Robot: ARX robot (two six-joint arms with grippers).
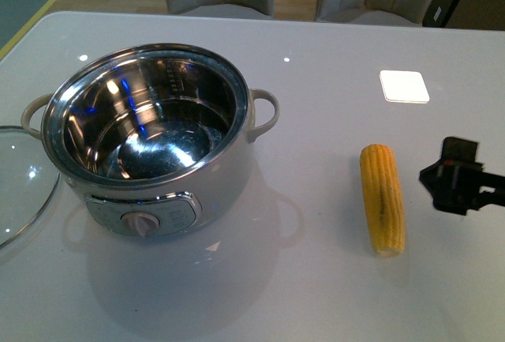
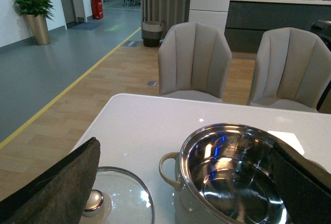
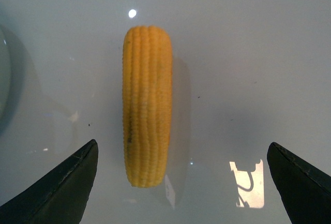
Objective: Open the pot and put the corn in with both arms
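Corn (image 1: pixel 383 200) is seen flat on the table (image 1: pixel 316 295), ungripped, with the right gripper (image 3: pixel 182 144) spread wide just beside it. Left gripper (image 2: pixel 184 141) is spread too, empty. Lid (image 1: pixel 24 192) is set aside; pot (image 1: pixel 229 176) is opened, empty: 1 of 2 steps done.

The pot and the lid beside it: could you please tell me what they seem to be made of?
The pot is lined with what looks like polished steel, mirror-bright with sharp reflections; its cream outside is smooth and glossy, perhaps plastic or coated metal. The lid looks like clear glass, since the table shows through it, with a shiny metal rim.
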